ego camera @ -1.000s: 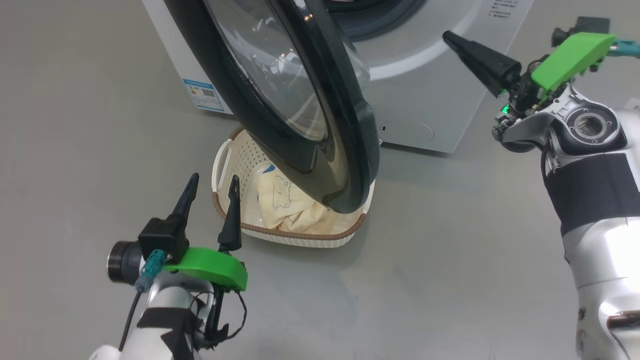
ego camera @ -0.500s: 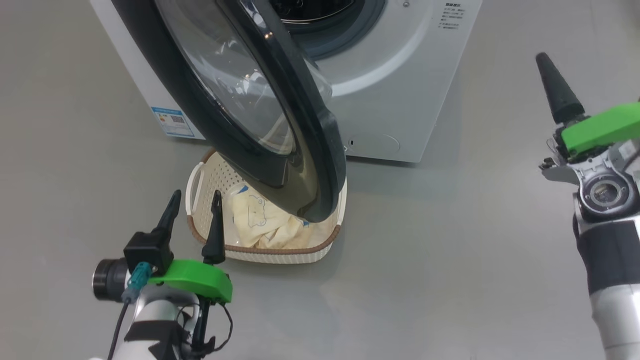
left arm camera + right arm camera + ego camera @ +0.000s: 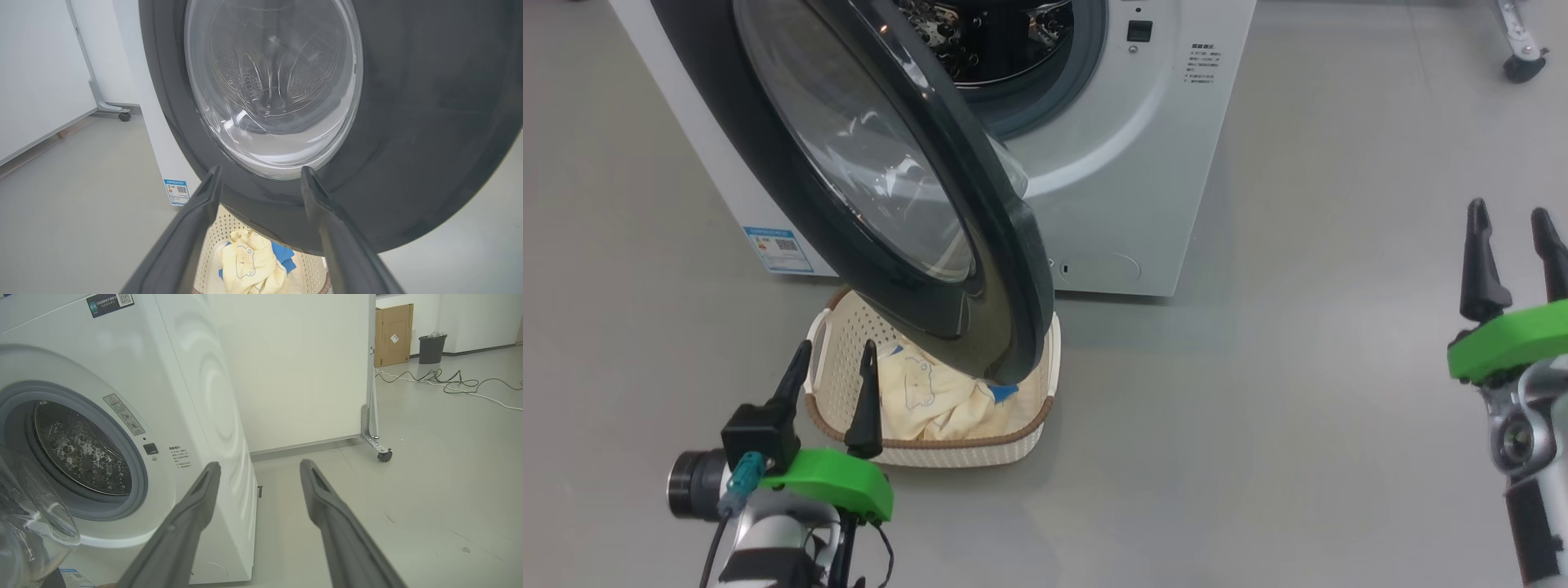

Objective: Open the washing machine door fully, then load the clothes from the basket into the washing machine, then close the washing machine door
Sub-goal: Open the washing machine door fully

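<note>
**Head view: door ajar over the basket, both claws empty**

The washing machine door [image 3: 874,180] stands part-open from the machine's left side, its free edge pointing near and right. It has a wide glossy black rim around a bulging clear glass bowl. Behind it the white washing machine [image 3: 1143,180] shows a perforated steel drum [image 3: 980,33]. Below the door's lower edge, on the grey floor [image 3: 1258,408], sits the basket [image 3: 947,453], long axis left to right, of cream perforated plastic with a brown woven-look rim. Crumpled cream-yellow clothes [image 3: 931,400] with a blue patch lie inside. The left claw [image 3: 837,347] hovers at the basket's near-left corner, fingers spread wide, holding nothing. The right claw [image 3: 1507,209], well apart at right, is equally wide and empty
</note>
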